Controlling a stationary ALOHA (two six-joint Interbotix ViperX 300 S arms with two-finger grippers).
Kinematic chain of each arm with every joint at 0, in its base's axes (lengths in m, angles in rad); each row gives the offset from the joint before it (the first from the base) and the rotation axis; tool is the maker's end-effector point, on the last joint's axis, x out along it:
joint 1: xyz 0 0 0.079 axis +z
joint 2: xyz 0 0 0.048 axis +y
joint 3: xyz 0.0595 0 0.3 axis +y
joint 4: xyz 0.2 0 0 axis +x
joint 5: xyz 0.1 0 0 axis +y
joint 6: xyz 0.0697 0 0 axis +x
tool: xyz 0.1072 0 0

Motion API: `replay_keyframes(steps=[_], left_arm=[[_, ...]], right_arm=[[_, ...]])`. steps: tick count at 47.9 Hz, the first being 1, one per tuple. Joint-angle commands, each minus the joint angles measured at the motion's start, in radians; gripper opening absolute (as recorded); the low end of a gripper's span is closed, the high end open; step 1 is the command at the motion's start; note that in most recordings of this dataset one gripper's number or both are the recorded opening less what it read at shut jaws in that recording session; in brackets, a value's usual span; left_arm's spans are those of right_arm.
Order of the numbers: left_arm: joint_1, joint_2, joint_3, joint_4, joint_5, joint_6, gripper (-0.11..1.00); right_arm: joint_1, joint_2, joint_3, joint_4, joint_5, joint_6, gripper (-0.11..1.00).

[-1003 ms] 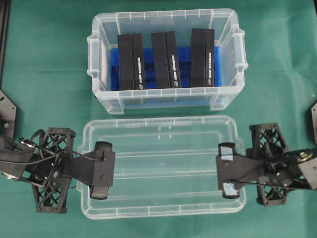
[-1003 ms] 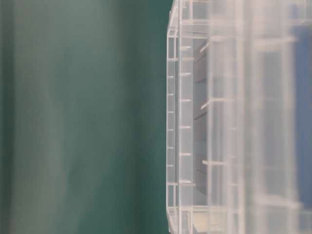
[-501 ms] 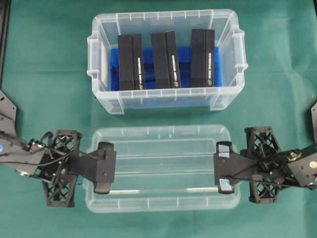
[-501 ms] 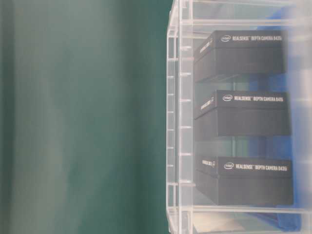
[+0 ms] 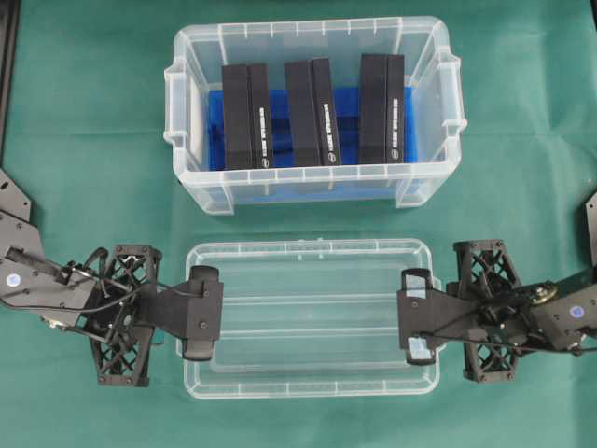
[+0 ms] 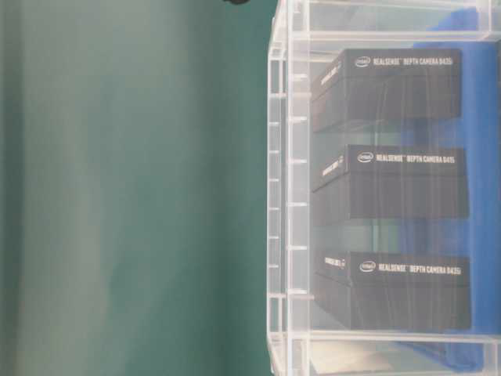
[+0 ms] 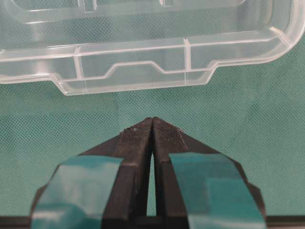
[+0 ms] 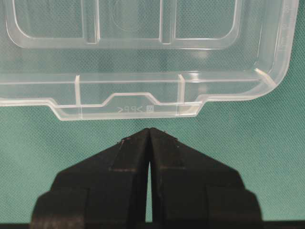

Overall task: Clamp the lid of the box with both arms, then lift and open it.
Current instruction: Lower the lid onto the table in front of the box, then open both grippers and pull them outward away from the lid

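The clear lid point(image 5: 312, 317) lies flat on the green cloth in front of the box point(image 5: 177, 103), a clear tub holding three upright black boxes point(image 5: 322, 112). My left gripper point(image 5: 219, 313) is at the lid's left end and my right gripper point(image 5: 401, 319) at its right end. In the left wrist view the teal-taped left gripper point(image 7: 152, 119) is shut, tips together, with a strip of cloth between it and the lid's end tab point(image 7: 138, 78). The right wrist view shows the right gripper point(image 8: 150, 129) shut likewise, just short of the lid's tab point(image 8: 128, 107). Neither holds anything.
The table-level view shows the box wall point(image 6: 286, 196) with the black boxes point(image 6: 387, 184) and blue floor behind it. Green cloth point(image 5: 84, 168) covers the table. Black frame parts sit at the far left edge point(image 5: 9, 56) and right edge point(image 5: 591, 219).
The lid has sunk toward the cloth, looking smaller from overhead, and no longer blurs the table-level view. Both arms came down and inward with it.
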Motion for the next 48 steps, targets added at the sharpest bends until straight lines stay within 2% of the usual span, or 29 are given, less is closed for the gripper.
replay_keyframes(steps=[1, 14, 23, 38, 48], left_arm=[[0.002, -0.009, -0.009, 0.002, -0.005, 0.002, 0.01], [-0.002, -0.015, -0.003, -0.002, -0.003, 0.002, 0.01], [-0.035, -0.049, 0.044, -0.009, 0.003, -0.009, 0.01], [-0.080, -0.133, 0.137, -0.009, 0.012, -0.074, 0.01], [-0.080, -0.138, 0.137, -0.003, 0.008, -0.074, 0.01]], right_arm=[[0.000, -0.009, -0.011, -0.003, -0.005, 0.002, 0.00], [0.003, -0.014, -0.005, 0.000, 0.000, 0.002, 0.00], [0.023, -0.060, 0.046, 0.011, 0.008, 0.006, 0.00], [0.078, -0.187, 0.141, 0.015, 0.058, 0.091, 0.00], [0.078, -0.195, 0.144, 0.002, 0.058, 0.094, 0.00]])
